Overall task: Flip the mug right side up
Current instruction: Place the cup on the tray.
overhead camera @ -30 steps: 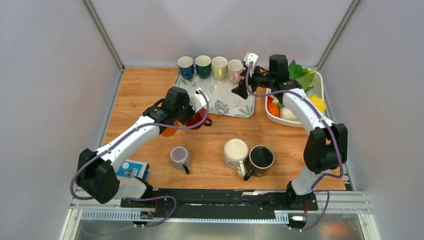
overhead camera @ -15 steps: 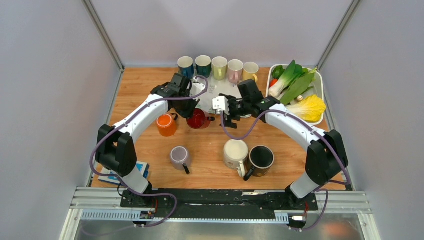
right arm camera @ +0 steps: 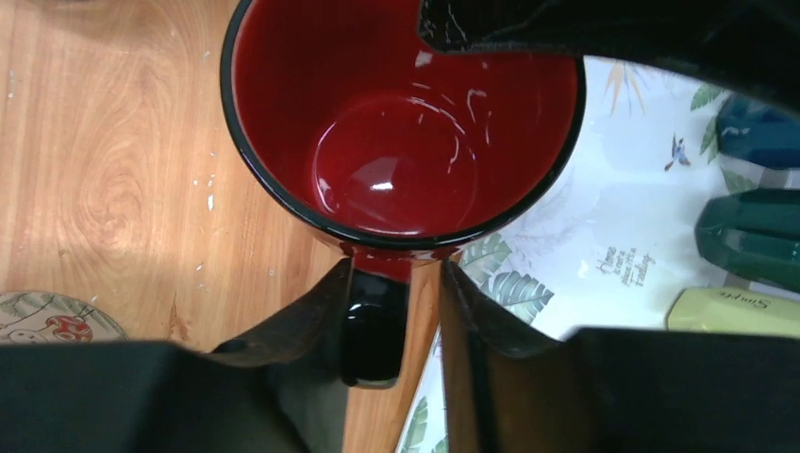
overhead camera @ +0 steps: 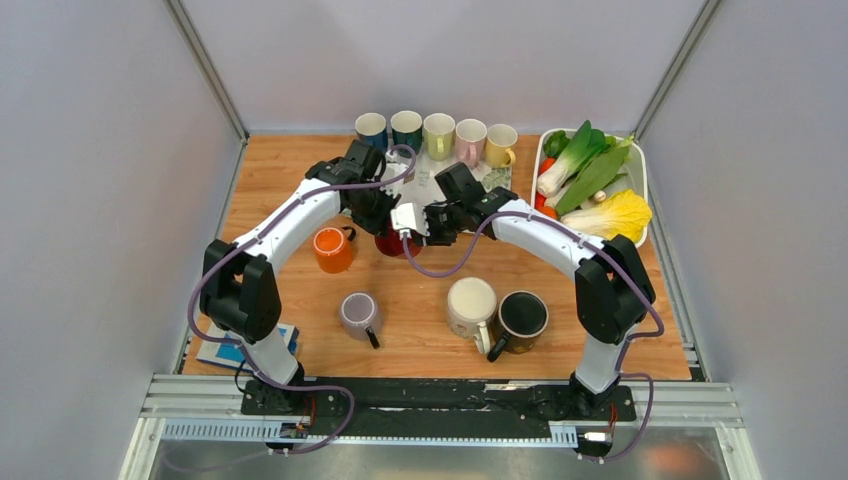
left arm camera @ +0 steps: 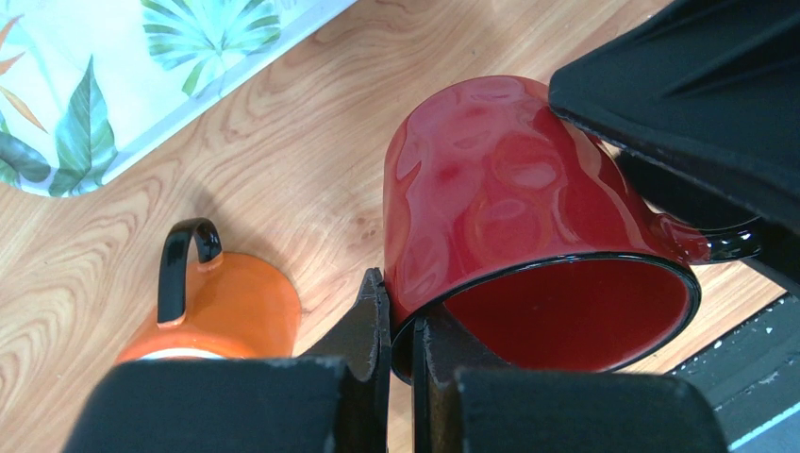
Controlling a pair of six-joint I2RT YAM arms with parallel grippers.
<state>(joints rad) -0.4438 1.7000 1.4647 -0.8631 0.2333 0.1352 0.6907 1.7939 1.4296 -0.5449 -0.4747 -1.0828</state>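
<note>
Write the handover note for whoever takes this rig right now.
Left gripper: shut on the rim of the red mug.
Right gripper: open, jaws straddling the mug's black handle, not yet clamped.
Mug: held tilted above the table beside the leaf-print tray, mouth facing roughly upward.
Done: mug gripped, part-turned.
Left: clamp the handle, bring the mug upright, set it down, release.

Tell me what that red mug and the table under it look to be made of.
The red mug looks like glazed ceramic: glossy, bright reflections, black rim. The table looks like wood or wood-look laminate: visible grain, dull sheen.
</note>
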